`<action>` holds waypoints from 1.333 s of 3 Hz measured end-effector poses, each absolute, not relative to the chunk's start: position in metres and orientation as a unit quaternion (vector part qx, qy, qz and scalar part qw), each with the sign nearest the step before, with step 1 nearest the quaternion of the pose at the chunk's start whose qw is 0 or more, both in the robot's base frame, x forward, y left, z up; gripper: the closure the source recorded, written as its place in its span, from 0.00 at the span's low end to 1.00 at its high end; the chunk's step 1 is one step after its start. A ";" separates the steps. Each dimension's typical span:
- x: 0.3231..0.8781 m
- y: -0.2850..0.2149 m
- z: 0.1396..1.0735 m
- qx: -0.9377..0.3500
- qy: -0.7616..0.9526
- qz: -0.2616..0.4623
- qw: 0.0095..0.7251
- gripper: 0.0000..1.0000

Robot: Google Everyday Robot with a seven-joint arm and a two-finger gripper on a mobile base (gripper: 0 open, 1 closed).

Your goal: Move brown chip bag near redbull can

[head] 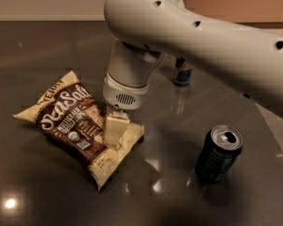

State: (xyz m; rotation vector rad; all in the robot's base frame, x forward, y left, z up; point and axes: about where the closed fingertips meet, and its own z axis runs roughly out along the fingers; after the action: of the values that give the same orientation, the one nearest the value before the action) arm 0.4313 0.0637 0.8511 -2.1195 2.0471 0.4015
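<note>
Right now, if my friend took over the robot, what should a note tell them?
Pincer: down on the right end of the bag.
Bag: lying flat on the left side of the table.
Redbull can: upright at the back, partly hidden by the arm, well apart from the bag.
Black can: front right, not part of the job.
Done: the pincer is at the bag.
Left: bring the bag over and set it beside the Redbull can.

Claw (114, 136) over brown chip bag (68, 121)
</note>
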 end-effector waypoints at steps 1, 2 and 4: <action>0.435 0.053 0.865 -0.707 0.688 0.134 0.094 0.88; 0.447 0.032 0.885 -0.694 0.701 0.119 0.110 1.00; 0.486 -0.020 0.902 -0.659 0.741 0.061 0.111 1.00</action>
State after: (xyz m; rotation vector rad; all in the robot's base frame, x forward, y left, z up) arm 0.4864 -0.0200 0.9018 -1.9362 2.1776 0.1785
